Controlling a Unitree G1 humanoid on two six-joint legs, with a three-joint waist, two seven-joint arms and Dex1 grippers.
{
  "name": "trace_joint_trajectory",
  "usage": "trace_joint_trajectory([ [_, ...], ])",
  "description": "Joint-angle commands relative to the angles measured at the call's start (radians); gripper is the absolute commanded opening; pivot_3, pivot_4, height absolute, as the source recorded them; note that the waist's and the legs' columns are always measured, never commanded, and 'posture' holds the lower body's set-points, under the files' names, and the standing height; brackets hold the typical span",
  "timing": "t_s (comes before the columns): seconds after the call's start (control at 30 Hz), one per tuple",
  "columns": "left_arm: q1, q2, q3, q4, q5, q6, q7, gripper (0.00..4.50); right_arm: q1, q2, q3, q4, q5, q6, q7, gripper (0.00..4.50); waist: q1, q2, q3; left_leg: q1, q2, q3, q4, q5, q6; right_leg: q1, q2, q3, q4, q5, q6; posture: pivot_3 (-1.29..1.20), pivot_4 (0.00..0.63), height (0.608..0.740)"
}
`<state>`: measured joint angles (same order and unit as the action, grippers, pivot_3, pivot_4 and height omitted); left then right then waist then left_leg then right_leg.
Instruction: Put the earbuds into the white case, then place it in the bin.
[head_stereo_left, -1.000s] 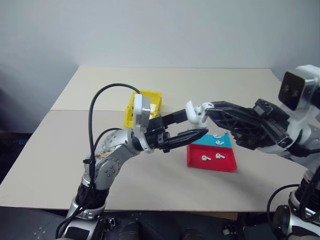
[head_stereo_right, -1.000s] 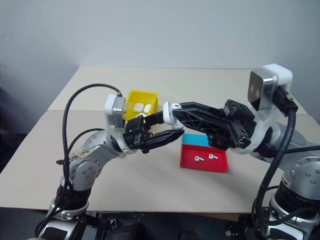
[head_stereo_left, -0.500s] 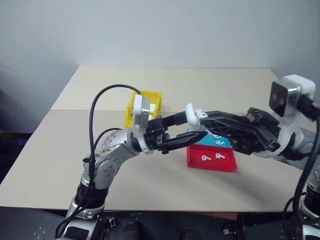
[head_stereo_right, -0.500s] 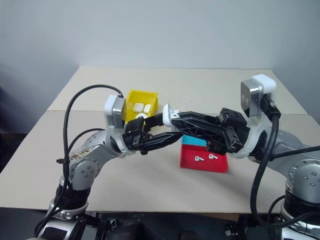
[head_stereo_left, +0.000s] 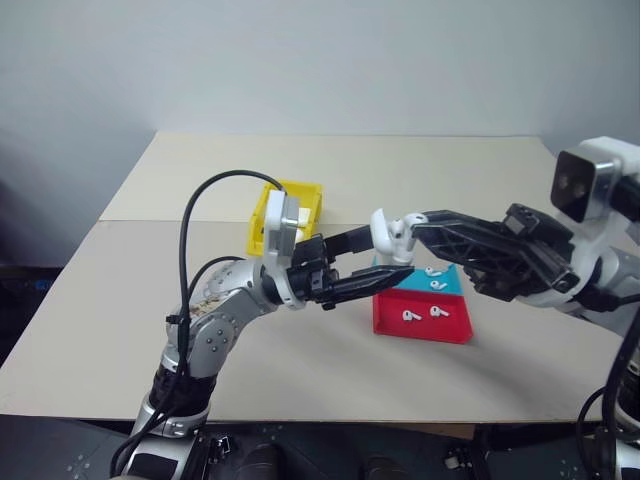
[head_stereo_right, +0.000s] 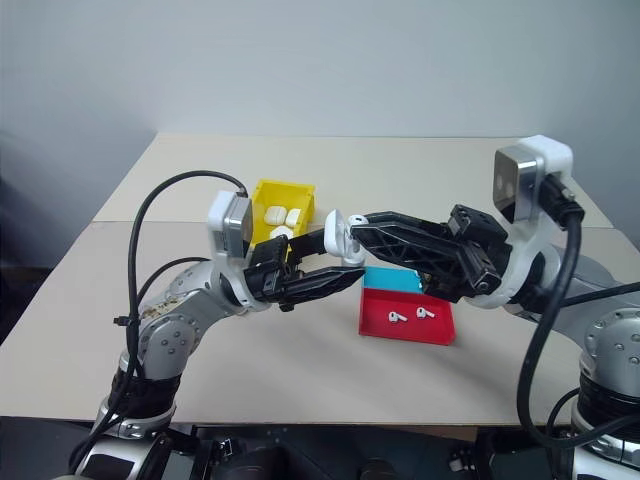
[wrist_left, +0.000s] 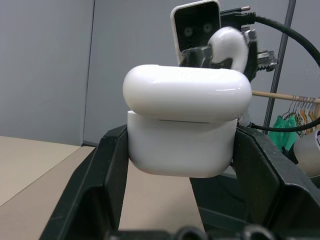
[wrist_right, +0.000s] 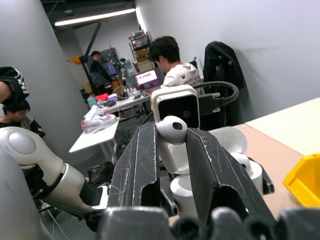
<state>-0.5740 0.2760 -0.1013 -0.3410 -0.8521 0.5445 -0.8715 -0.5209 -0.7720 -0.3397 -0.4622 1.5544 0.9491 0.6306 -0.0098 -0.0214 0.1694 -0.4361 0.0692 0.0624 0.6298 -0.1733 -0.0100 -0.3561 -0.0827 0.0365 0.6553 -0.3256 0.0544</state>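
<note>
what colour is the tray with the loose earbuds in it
The tray is red with a teal back section, clearest in the left eye view.

the left hand (wrist_left: 182, 200) hides the white case's (wrist_left: 185, 125) sides.

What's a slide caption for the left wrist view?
Left end effector grips the white case with its lid ajar, while the right end effector brings an earbud in above it.
</note>
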Motion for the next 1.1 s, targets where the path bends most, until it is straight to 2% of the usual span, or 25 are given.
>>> trace_joint_trajectory([
  [0.03, -0.017, -0.008, 0.012, -0.021, -0.009, -0.010, -0.005, 2.81, -0.005, -0.015, 0.003, -0.012, -0.016, -0.025, 0.010, 0.62, 0.000, 0.000, 0.000, 0.000, 0.000, 0.000, 0.000, 0.000, 0.000, 0.000, 0.000, 0.000, 0.000, 0.000, 0.000, 0.00, 0.150, 0.740],
  [0.6, -0.018, -0.018, 0.011, -0.016, 0.003, -0.010, 0.002, 2.81, 0.044, -0.033, 0.033, -0.025, -0.144, -0.040, 0.107, 0.62, 0.001, 0.000, 0.000, 0.000, 0.000, 0.000, 0.000, 0.000, 0.000, 0.000, 0.000, 0.000, 0.000, 0.000, 0.000, 0.00, 0.150, 0.740],
  [1.1, -0.023, -0.036, 0.010, 0.004, 0.025, -0.024, 0.003, 2.81, 0.060, -0.026, 0.081, -0.023, -0.203, -0.059, 0.108, 0.62, 0.002, 0.000, 0.000, 0.000, 0.000, 0.000, 0.000, 0.000, 0.000, 0.000, 0.000, 0.000, 0.000, 0.000, 0.000, 0.00, 0.150, 0.740],
])
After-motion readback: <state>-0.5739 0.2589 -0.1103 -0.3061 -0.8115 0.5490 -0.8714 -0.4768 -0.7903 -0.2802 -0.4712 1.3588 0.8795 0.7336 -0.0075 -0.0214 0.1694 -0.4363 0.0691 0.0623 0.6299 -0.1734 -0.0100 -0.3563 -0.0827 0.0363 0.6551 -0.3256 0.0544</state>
